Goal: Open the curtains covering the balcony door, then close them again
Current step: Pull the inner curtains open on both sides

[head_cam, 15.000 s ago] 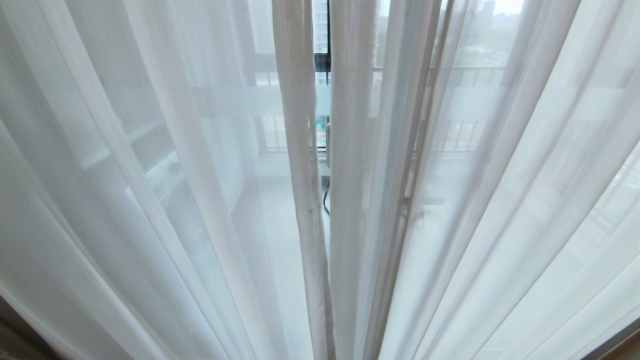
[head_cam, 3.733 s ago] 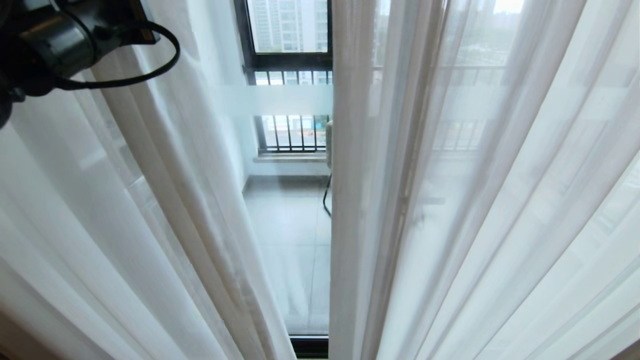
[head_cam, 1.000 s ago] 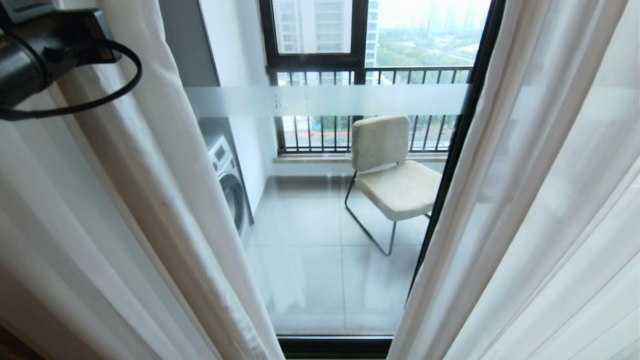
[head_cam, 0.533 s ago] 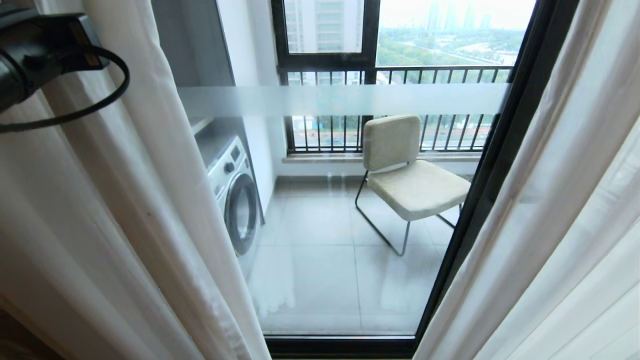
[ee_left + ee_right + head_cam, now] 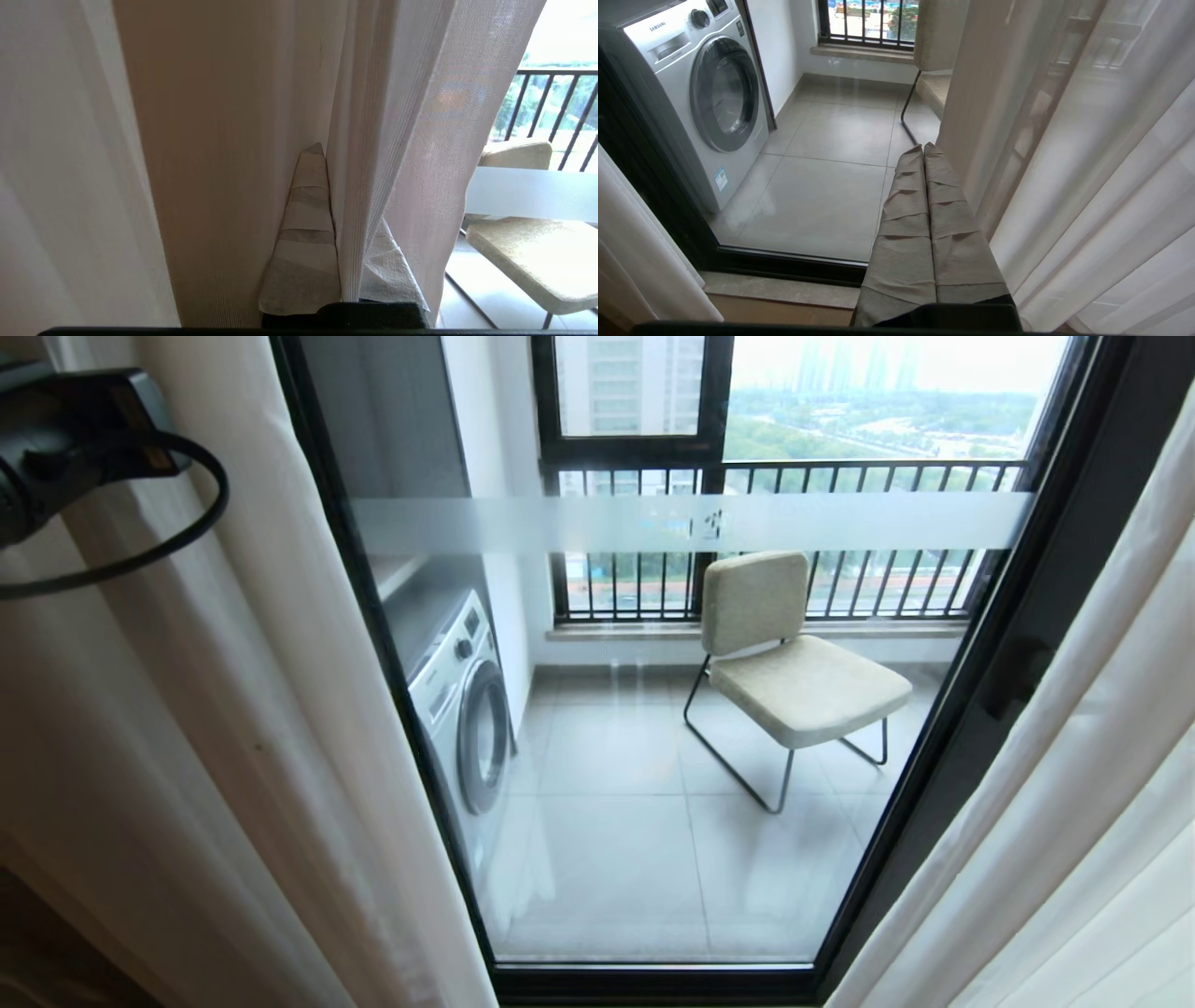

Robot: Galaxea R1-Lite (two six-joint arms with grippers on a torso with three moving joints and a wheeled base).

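The curtains hang parted. The left curtain point(image 5: 233, 709) is bunched at the left and the right curtain point(image 5: 1074, 784) hangs at the right. Between them shows the balcony door point(image 5: 1008, 616), a dark-framed glass panel with a frosted band and a small black handle point(image 5: 1013, 677). My left arm point(image 5: 65, 439) is raised at the upper left against the left curtain. In the left wrist view my left gripper point(image 5: 341, 196) is shut on a fold of the sheer curtain point(image 5: 369, 140), beside the cream layer point(image 5: 210, 163). My right gripper point(image 5: 923, 149) is shut on nothing, low beside the right curtain point(image 5: 1087, 186).
Behind the glass stand a washing machine point(image 5: 462, 709) on the left and a beige chair point(image 5: 794, 672) before a black railing point(image 5: 840, 476). The door's bottom frame and a stone sill point(image 5: 775, 287) run along the floor in front of me.
The whole head view has shifted, so the camera has moved leftward. The left curtain stays beside my left arm. More of the glass, the washing machine and the door's right frame now show.
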